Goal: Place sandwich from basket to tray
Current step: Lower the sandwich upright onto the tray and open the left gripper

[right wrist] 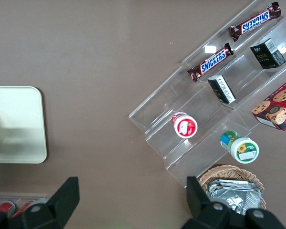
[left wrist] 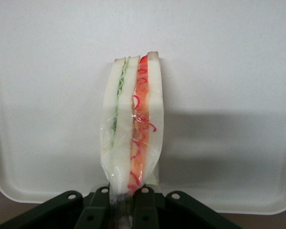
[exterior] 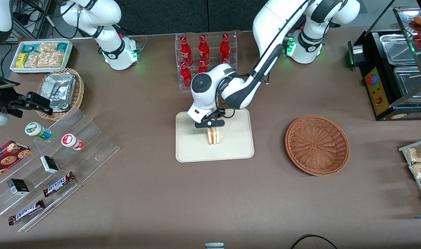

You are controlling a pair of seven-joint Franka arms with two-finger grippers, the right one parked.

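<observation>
The sandwich [exterior: 214, 136] stands on its edge on the cream tray [exterior: 238, 145], near the tray's middle. My left gripper [exterior: 212, 127] is right above it, its black fingers shut on the clear wrap at the sandwich's upper end. In the left wrist view the sandwich [left wrist: 132, 124] shows white bread with green and red-orange filling, and the gripper [left wrist: 122, 202] pinches its wrapper over the tray [left wrist: 229, 71]. The reddish-brown wicker basket [exterior: 317, 144] sits empty beside the tray, toward the working arm's end of the table.
A clear rack of red bottles [exterior: 205, 55] stands farther from the front camera than the tray. Toward the parked arm's end are a foil-packet basket [exterior: 63, 91], a snack bin [exterior: 40, 55] and clear steps [exterior: 51, 166] with snacks. A black food warmer [exterior: 393, 72] stands at the working arm's end.
</observation>
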